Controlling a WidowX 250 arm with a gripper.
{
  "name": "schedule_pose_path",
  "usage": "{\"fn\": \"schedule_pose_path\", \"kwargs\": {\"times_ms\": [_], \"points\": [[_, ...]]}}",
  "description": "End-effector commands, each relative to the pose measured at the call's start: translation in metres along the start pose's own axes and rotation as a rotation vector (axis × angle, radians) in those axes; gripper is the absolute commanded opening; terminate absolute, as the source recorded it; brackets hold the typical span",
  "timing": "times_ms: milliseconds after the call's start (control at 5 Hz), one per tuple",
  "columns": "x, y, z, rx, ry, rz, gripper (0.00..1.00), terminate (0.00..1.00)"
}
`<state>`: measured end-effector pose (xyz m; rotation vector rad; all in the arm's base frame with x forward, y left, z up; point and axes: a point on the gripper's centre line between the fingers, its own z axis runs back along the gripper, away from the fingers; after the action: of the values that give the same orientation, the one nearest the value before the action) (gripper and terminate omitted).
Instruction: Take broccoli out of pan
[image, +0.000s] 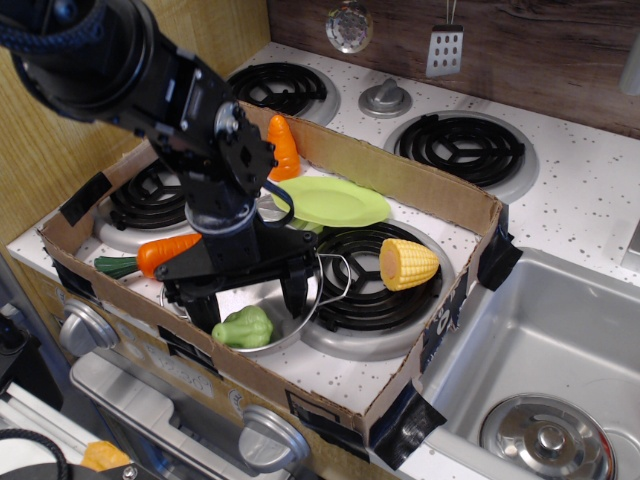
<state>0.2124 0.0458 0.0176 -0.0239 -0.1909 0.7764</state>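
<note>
The pale-green lumpy broccoli (243, 327) lies in the front part of the shiny steel pan (305, 308), which sits in the cardboard box on the stove. My black gripper (247, 302) is open and hangs low over the pan. One finger (203, 311) is down at the broccoli's left and the other finger (295, 294) at its right, so the jaws straddle it. I cannot tell whether either finger touches it. The arm hides most of the pan's far side.
A carrot (165, 253) lies left of the pan. A corn cob (406, 263) lies on the burner to the right. A lime-green plate (333, 201) and an orange toy (283, 147) sit behind. The cardboard box wall (300, 399) rims the area. A sink (545, 350) is at right.
</note>
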Motion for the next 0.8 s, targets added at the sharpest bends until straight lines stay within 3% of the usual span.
{"fn": "schedule_pose_path", "kwargs": {"times_ms": [0, 200, 400, 600], "points": [[0.004, 0.002, -0.009, -0.044, 0.001, -0.003, 1.00, 0.00], [0.004, -0.001, -0.014, -0.069, 0.026, -0.006, 1.00, 0.00], [0.011, -0.005, -0.013, -0.095, 0.058, -0.033, 0.00, 0.00], [0.017, -0.010, -0.004, -0.087, 0.068, -0.050, 0.00, 0.00]]}}
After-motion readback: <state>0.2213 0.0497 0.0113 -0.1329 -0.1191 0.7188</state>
